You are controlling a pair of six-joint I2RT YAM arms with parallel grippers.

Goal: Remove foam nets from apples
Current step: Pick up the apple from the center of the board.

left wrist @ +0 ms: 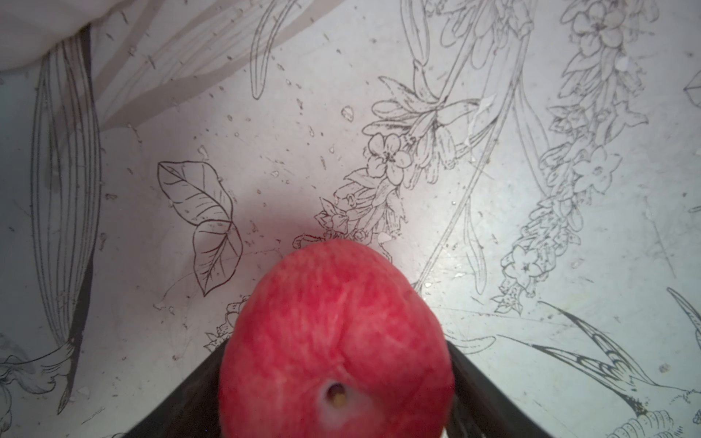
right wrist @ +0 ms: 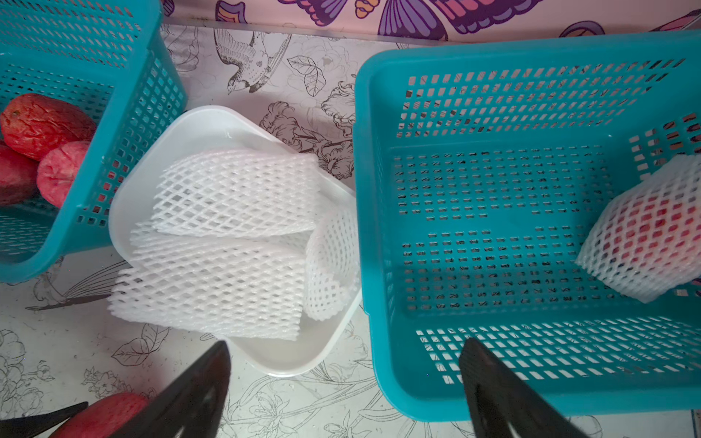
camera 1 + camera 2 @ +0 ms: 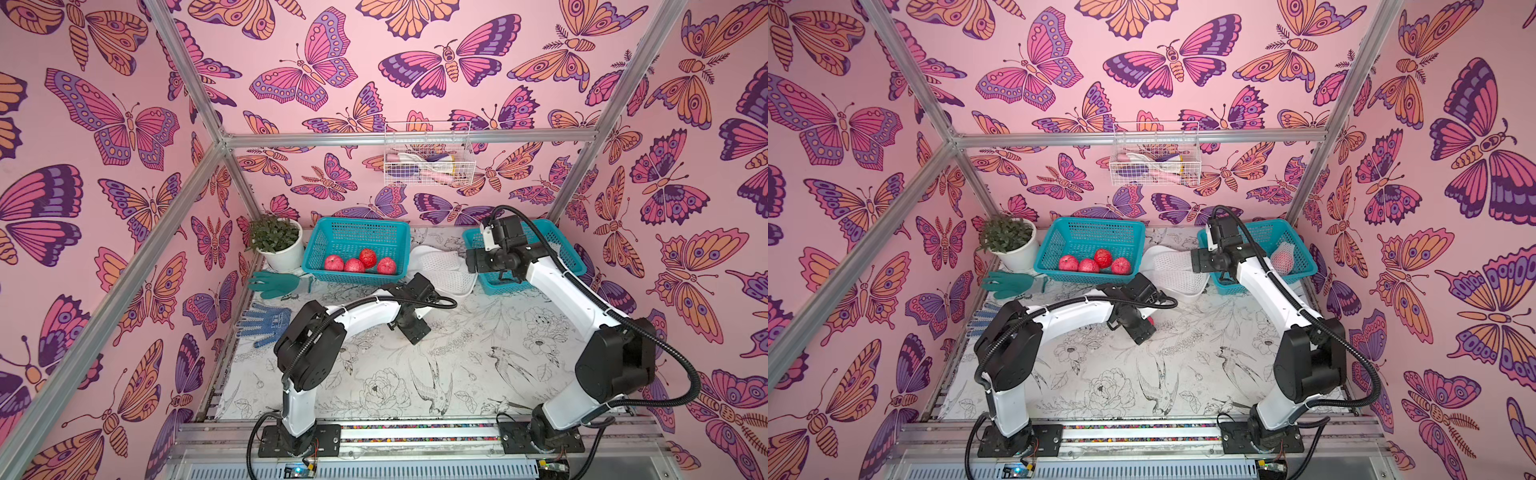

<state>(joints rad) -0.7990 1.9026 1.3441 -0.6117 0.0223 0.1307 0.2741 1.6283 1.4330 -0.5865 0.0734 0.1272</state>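
Observation:
My left gripper (image 1: 335,364) is closing on a bare red apple (image 1: 333,333), black fingers (image 1: 197,386) on both its sides, low over the table in front of the left basket; a sliver of that apple (image 3: 1149,322) shows in a top view. Several bare apples (image 3: 354,265) lie in the left teal basket (image 3: 357,232). One apple still in its foam net (image 2: 645,235) lies in the right teal basket (image 2: 493,360). Empty foam nets (image 2: 227,246) are piled in the white tub (image 2: 288,360). My right gripper (image 2: 343,356) hangs open and empty above the tub's near edge and the right basket.
A potted plant (image 3: 276,241) stands at the back left corner. A green glove (image 3: 274,284) and a blue dotted glove (image 3: 264,324) lie along the table's left side. A white wire basket (image 3: 428,160) hangs on the back wall.

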